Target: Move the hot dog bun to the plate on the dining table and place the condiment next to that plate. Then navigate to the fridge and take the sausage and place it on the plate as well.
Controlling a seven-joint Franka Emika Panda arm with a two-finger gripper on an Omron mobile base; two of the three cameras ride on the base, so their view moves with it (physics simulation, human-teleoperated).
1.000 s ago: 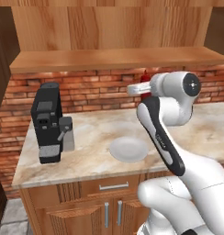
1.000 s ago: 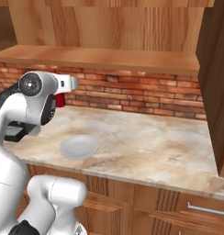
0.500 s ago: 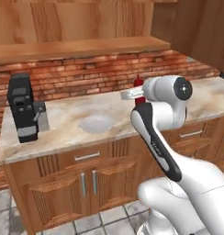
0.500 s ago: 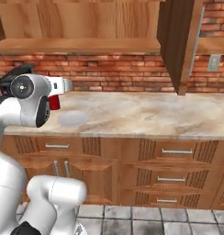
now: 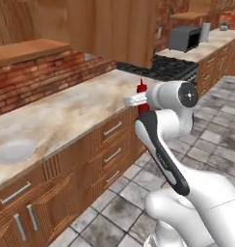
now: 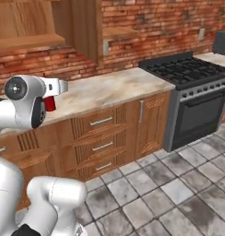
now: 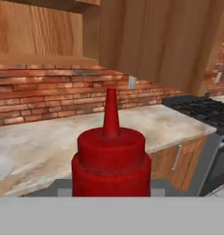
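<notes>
wall counter (image 5: 66, 113) left, tiled floor (image 6: 179, 184) open

A beige marbled wall counter (image 5: 66, 116) runs below a red brick backsplash (image 6: 146, 18), with wooden drawer fronts (image 6: 103, 136) under its edge, just beyond the pincer. A plain white round plate (image 5: 13, 150) rests on the counter well off to the pincer's left. To its right along the counter stands a black gas stove (image 6: 190, 69), with a dark microwave (image 5: 184, 37) on the countertop farther on. Grey stone tiles (image 6: 179, 184) cover the floor below.
</notes>
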